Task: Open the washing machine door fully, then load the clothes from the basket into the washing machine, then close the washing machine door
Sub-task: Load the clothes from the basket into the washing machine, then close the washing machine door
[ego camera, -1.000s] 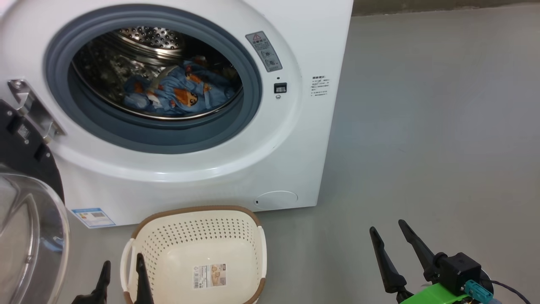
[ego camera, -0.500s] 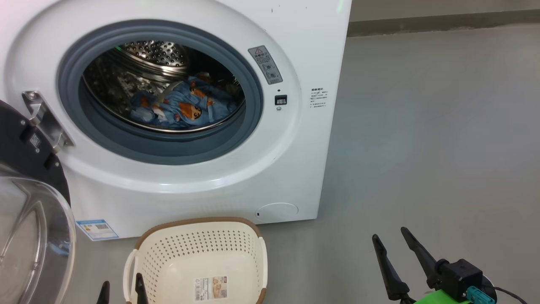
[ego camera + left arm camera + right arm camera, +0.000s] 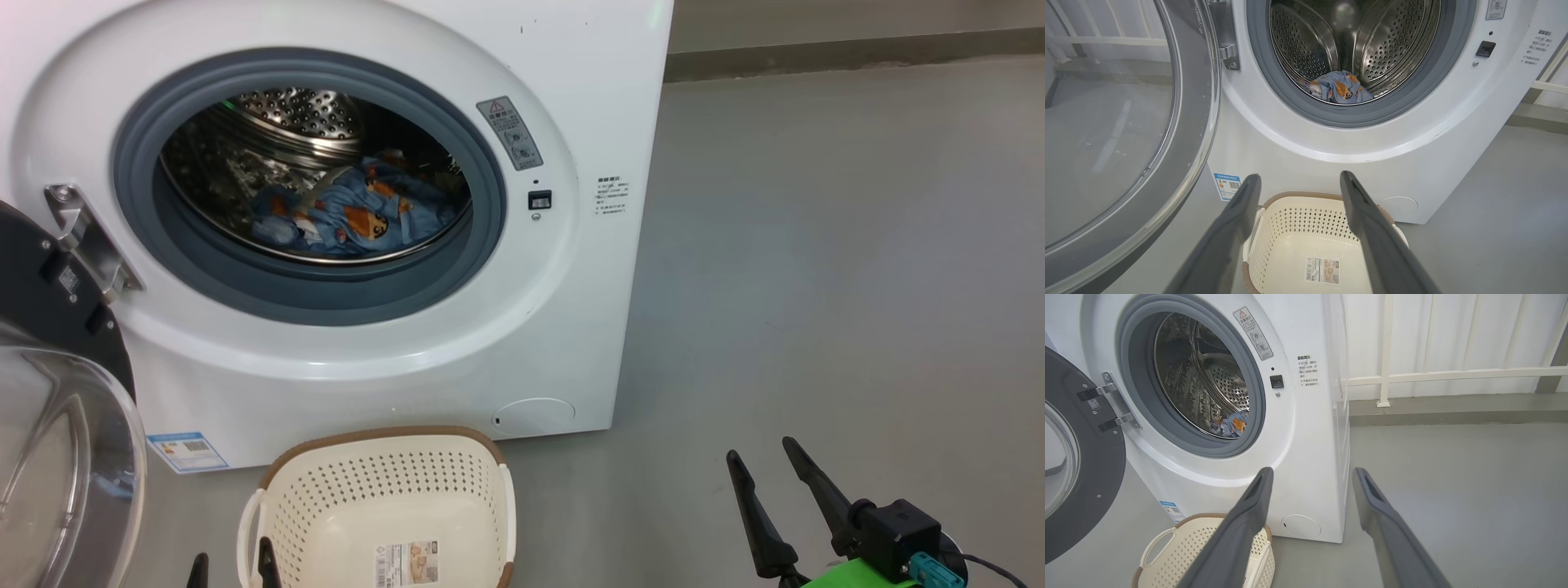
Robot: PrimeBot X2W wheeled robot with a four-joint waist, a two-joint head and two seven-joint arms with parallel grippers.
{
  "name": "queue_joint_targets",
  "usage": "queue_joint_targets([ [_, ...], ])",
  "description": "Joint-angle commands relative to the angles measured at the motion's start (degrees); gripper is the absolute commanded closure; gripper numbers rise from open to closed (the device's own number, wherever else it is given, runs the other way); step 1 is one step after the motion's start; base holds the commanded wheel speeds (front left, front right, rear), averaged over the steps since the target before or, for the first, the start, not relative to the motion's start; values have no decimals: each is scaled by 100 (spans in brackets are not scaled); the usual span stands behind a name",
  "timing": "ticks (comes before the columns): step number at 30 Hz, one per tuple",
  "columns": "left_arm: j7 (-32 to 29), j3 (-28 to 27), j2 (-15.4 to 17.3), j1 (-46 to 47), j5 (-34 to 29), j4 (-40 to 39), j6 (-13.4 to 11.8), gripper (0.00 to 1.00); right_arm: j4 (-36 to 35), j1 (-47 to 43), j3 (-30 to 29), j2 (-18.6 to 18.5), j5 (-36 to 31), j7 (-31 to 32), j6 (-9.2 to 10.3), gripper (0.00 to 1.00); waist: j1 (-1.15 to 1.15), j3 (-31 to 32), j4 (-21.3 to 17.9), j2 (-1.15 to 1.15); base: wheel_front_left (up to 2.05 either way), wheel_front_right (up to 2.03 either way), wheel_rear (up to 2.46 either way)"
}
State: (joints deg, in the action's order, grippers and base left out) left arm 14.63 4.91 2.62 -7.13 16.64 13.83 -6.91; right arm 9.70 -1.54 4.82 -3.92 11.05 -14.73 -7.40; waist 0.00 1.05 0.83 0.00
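The washing machine (image 3: 588, 73) stands with its round black door (image 3: 49, 457) swung wide open to the left, glass bowl facing out. The blue bear-print clothes (image 3: 351, 216) lie in the steel drum, also seen in the left wrist view as clothes (image 3: 1339, 85). The cream basket (image 3: 375, 433) sits on the floor before the machine, with only its label inside. My left gripper (image 3: 231, 563) is open at the basket's near left rim and holds nothing. My right gripper (image 3: 759, 449) is open over bare floor to the right.
Grey floor (image 3: 816, 245) stretches to the right of the machine up to a low kerb. A white railing (image 3: 1453, 371) runs behind it. The open door (image 3: 1126, 122) takes up the space left of the basket (image 3: 1306, 216).
The head camera has tilted up a little, so the whole scene sits lower. My left fingertips have sunk towards the bottom edge of the head view. The right gripper has barely moved.
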Motion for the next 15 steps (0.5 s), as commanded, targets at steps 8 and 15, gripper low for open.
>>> queue_joint_targets([
  [8, 37, -184, 27, 73, -78, -206, -53, 0, -146, 53, 100, -53, -5, -27, -9, 0, 0, -47, 11, 0, 0, 0, 0],
  [15, 37, -184, 27, 64, -79, -242, -52, 0, -149, 66, 74, -49, -19, -27, -9, 0, 0, -60, 6, 0, 0, 0, 0],
])
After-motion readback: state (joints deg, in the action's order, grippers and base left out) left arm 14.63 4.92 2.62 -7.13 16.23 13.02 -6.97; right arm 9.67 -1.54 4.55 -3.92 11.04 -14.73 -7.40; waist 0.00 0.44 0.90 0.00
